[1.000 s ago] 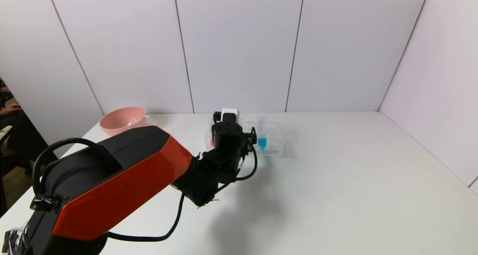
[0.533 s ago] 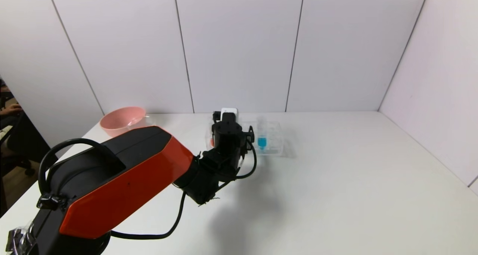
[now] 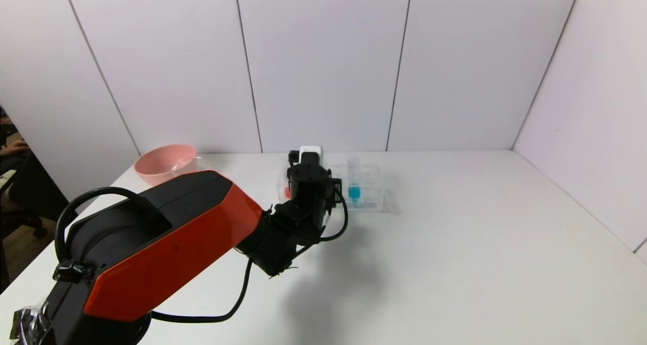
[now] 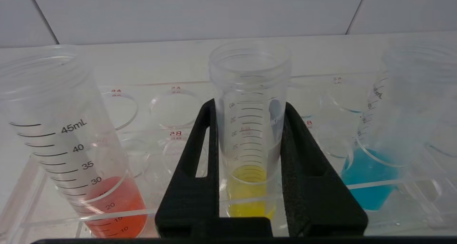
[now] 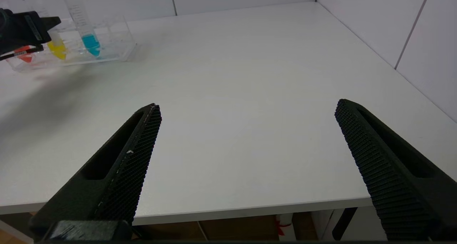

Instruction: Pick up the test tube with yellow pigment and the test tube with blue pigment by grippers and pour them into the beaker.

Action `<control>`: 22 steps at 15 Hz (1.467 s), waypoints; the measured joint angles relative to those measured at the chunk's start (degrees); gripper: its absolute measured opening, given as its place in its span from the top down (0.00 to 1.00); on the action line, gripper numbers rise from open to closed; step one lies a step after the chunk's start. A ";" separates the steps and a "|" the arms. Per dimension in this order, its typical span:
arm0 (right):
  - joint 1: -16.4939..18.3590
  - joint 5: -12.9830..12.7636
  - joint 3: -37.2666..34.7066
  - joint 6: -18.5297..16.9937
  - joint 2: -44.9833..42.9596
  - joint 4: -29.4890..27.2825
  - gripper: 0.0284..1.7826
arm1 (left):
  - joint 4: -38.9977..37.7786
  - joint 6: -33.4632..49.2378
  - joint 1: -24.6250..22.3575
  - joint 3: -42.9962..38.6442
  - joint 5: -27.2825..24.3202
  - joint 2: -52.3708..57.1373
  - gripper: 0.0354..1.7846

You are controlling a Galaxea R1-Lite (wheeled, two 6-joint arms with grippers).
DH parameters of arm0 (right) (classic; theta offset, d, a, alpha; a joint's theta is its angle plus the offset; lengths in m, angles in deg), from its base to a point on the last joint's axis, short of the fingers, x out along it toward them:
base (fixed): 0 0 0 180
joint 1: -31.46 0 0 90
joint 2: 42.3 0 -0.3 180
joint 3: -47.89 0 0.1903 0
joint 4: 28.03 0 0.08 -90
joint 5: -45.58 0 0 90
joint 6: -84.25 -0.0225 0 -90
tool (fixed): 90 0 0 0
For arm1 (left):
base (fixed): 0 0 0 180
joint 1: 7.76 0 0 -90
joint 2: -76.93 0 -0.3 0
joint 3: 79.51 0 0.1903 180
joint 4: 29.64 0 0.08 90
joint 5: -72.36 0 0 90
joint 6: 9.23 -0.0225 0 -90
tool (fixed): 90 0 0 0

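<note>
Head view: our left gripper (image 3: 309,159) reaches the far rack (image 3: 371,203); blue tube (image 3: 354,191) right of it.
Left wrist: fingers clamp the yellow tube (image 4: 250,129), seated in the rack; next we lift straight up.
Right wrist: right gripper (image 5: 246,110) spread wide, idle near the table edge.

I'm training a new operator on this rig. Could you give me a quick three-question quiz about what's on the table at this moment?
1. Which tube stands between the fingers of the left gripper?
2. True or false: the right gripper is shut on the test tube with blue pigment.
3. Multiple choice: what holds the tubes? A) the pink bowl B) the clear tube rack C) bare table

Key
1. The test tube with yellow pigment; the fingers sit at both its sides, and it is in the rack.
2. False: it is open, over the table's near edge.
3. B
</note>
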 joint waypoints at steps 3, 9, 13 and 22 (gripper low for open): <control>-0.05 0.00 0.00 0.07 0.00 0.00 0.00 | 0.06 0.00 0.00 -0.04 0.13 0.02 0.75; -0.02 0.00 0.00 0.05 0.00 0.00 0.00 | 0.17 -0.09 0.00 -0.04 0.28 0.11 0.75; -0.02 0.00 0.00 0.05 0.00 0.00 0.00 | 0.88 -0.11 0.11 -0.06 0.35 1.07 0.75; -0.02 0.00 0.00 0.05 0.00 0.00 0.00 | 5.07 -1.13 1.21 0.05 0.74 7.52 0.75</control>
